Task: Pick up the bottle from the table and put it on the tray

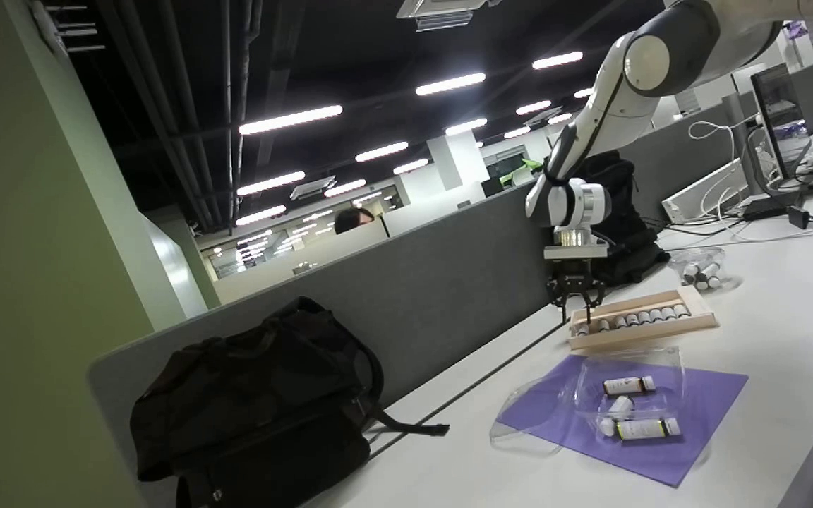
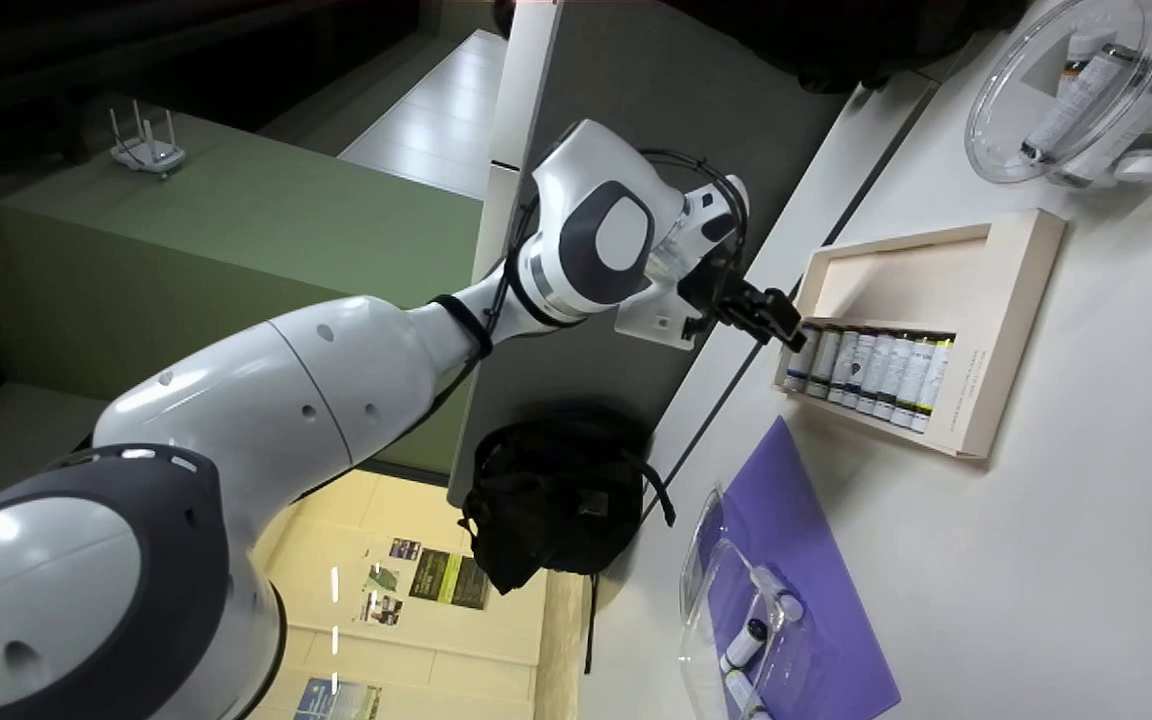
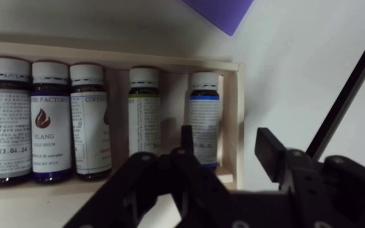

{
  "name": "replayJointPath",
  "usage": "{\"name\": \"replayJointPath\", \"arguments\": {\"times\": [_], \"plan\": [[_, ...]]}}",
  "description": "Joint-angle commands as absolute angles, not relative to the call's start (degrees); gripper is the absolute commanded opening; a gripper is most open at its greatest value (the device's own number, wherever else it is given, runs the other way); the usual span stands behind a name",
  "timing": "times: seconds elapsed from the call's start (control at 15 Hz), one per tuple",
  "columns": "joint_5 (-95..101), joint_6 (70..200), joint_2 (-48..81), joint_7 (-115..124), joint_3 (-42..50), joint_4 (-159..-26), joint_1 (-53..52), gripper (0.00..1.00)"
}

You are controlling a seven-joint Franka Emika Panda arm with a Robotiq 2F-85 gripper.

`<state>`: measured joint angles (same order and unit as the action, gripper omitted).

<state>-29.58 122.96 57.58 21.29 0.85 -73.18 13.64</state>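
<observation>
The pale wooden tray (image 1: 653, 332) lies on the white table (image 1: 766, 423). It shows in all views (image 2: 1012, 335) (image 3: 240, 126) and holds a row of several white-capped bottles. The end bottle, with a blue band (image 3: 204, 126), lies apart from its green-banded neighbour (image 3: 144, 123). My gripper (image 1: 576, 317) points down over that tray end; it also shows in the other views (image 2: 786, 330) (image 3: 225, 136). It is open and empty. In the wrist view one finger overlaps the blue-banded bottle's left edge, hiding its lower part; the other lies past the tray's end wall. Contact cannot be told.
A purple mat (image 1: 710, 395) bears a clear container with several bottles (image 1: 629, 385) and a clear lid (image 1: 519, 427). Another clear container with bottles (image 1: 704, 275) stands past the tray. A grey partition (image 1: 449, 282) and black backpacks (image 1: 251, 395) (image 1: 611, 219) line the table's edge.
</observation>
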Motion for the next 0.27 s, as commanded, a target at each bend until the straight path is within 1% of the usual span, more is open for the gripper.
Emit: {"name": "replayJointPath", "arguments": {"times": [0.0, 0.07, 0.2], "plan": [[-29.5, 120.8, 54.4, 23.6, 1.1, -73.1, 14.2, 0.86], [-29.2, 122.6, 57.0, 21.5, 0.7, -72.5, 14.1, 0.69], [-29.3, 122.3, 55.8, 21.5, 0.9, -72.5, 14.2, 0.81]]}}
